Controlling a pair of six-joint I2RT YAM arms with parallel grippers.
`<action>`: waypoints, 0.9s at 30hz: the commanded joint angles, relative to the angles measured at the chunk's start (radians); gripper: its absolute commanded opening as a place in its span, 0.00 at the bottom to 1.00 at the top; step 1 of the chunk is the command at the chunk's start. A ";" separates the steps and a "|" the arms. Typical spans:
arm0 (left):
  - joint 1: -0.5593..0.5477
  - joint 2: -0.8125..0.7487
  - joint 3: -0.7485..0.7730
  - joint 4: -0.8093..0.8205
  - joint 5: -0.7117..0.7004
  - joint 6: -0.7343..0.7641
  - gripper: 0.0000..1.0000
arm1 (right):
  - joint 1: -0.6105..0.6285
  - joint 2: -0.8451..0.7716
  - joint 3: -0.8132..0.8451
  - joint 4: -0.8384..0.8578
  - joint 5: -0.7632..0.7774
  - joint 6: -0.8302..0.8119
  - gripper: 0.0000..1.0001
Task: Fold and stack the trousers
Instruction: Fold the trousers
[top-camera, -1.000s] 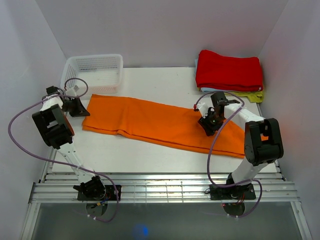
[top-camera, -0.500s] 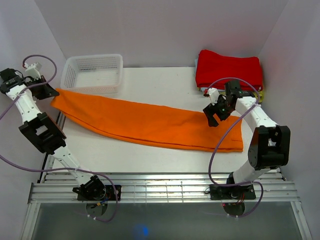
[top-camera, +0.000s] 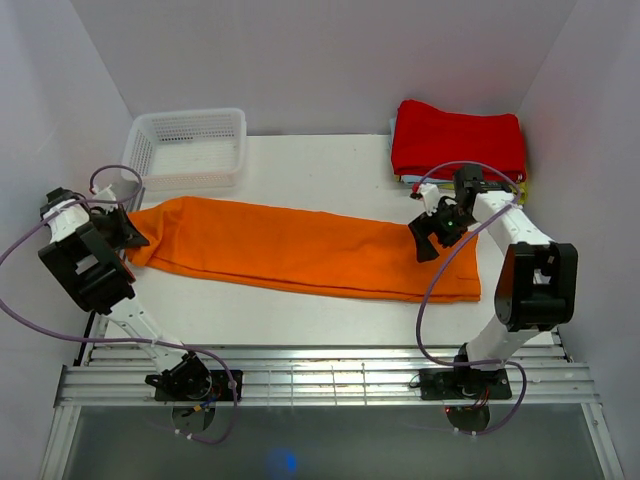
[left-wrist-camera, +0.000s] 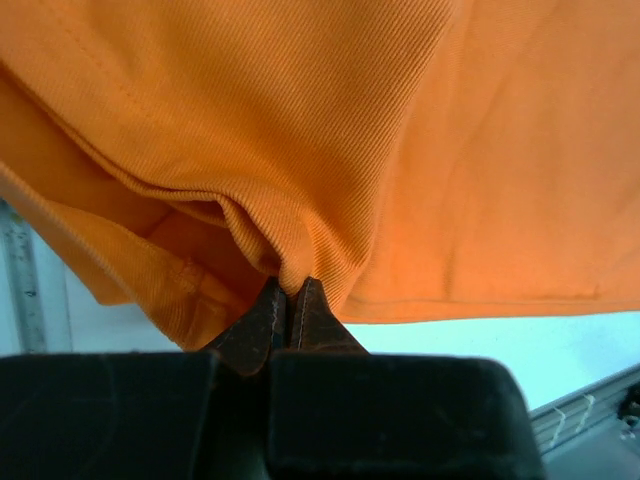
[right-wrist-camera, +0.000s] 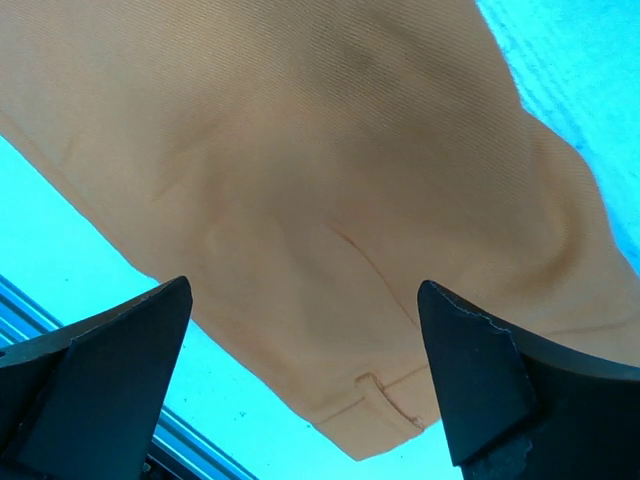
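Observation:
The bright orange trousers (top-camera: 300, 250) lie stretched out across the table (top-camera: 320, 165), from the left edge to the right side. My left gripper (top-camera: 125, 232) is at their left end. In the left wrist view it (left-wrist-camera: 287, 290) is shut on a pinched fold of the orange cloth (left-wrist-camera: 400, 150). My right gripper (top-camera: 432, 236) hovers over the trousers' right end. In the right wrist view it (right-wrist-camera: 305, 345) is open and empty above the cloth (right-wrist-camera: 300, 150), with a belt loop (right-wrist-camera: 385, 395) showing between the fingers.
A white basket (top-camera: 187, 145) stands at the back left, just behind the trousers. A red folded cloth (top-camera: 458, 140) tops a small stack of cloths at the back right, close to my right arm. White walls close in both sides.
My left gripper pulled the trousers' left end out past the table edge, then came back right and down with it. My right gripper rose off the cloth and stays open over the right end.

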 joint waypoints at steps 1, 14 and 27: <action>0.001 -0.088 0.026 0.082 -0.049 -0.010 0.00 | 0.005 0.094 0.009 0.019 -0.023 0.026 1.00; 0.000 -0.042 0.080 0.075 -0.063 -0.010 0.00 | -0.256 0.229 -0.120 0.182 0.320 -0.171 0.93; -0.049 -0.099 -0.058 0.126 -0.034 0.007 0.69 | -0.294 0.226 0.017 0.047 0.219 -0.248 0.95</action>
